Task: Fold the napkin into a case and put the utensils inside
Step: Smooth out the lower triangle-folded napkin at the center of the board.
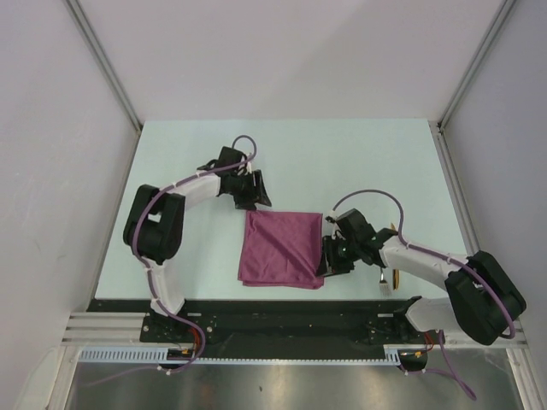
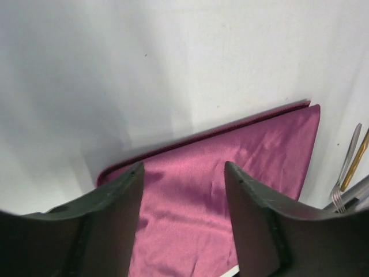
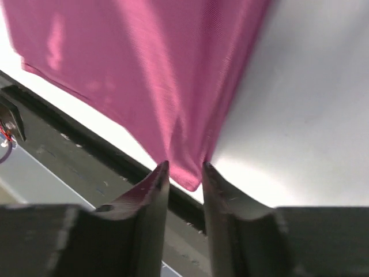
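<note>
The plum-magenta napkin (image 1: 282, 248) lies on the table folded into a broad, double-layered rectangle; no narrow case is in view. My left gripper (image 1: 254, 193) hovers open over its far left corner, with cloth (image 2: 190, 225) showing between the spread fingers and nothing held. My right gripper (image 1: 330, 260) is at the napkin's near right corner, slightly open around that corner (image 3: 185, 173), which is bunched and lifted between the tips. The utensils lie to the right of the napkin: a silver piece with tines (image 2: 345, 176) and a golden one (image 2: 357, 158), mostly hidden under the right arm in the top view.
The pale table (image 1: 188, 171) is walled by white panels on three sides. A black rail (image 1: 282, 316) runs along the near edge, just below the napkin's near corner. The right arm's forearm (image 1: 427, 260) lies across the utensils' area.
</note>
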{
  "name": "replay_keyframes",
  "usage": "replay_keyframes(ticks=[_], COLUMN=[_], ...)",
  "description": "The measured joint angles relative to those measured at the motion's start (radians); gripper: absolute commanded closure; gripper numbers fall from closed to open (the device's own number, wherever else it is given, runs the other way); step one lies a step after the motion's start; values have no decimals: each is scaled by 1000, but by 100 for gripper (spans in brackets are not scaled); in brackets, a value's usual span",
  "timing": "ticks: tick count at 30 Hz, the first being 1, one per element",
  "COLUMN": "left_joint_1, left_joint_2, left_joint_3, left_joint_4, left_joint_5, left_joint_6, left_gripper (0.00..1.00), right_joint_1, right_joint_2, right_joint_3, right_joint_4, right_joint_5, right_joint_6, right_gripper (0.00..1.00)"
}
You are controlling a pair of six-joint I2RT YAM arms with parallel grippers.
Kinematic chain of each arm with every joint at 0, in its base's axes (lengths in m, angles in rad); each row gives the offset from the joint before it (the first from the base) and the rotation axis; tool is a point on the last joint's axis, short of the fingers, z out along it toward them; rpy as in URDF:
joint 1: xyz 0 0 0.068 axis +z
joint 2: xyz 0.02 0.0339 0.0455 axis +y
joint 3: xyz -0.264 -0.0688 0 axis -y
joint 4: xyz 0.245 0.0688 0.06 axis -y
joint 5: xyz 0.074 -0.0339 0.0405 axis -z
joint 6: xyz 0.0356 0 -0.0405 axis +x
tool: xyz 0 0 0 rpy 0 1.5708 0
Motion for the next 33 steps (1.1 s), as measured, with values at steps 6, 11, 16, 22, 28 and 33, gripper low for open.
replay_keyframes(ticks=[6, 11, 16, 22, 28, 33], left_joint_1=[2, 5, -11, -155, -290, -335], left_joint_2=[-148, -322, -444, -486, -528, -518], left_joint_3=[22, -106, -386, -512, -528, -526], left_joint_4=[-109, -110, -123, -175, -171, -169], left_joint_5=[-80, -81, -71, -207, -371, -483], left_joint_6=[60, 86, 68, -33, -163, -235], left_gripper=[34, 30, 31, 34, 38, 39], right_joint_1=[86, 134, 148, 144, 125, 100], right_joint_2=[-11, 55, 169, 264, 270, 247], right_joint_3=[208, 336, 401, 474, 482, 451], right_joint_4=[-83, -74, -69, -87, -93, -91], right_joint_5=[91, 115, 124, 149, 161, 164], right_joint_6=[-11, -13, -4, -4, -7, -14], right_gripper=[44, 41, 40, 40, 40, 40])
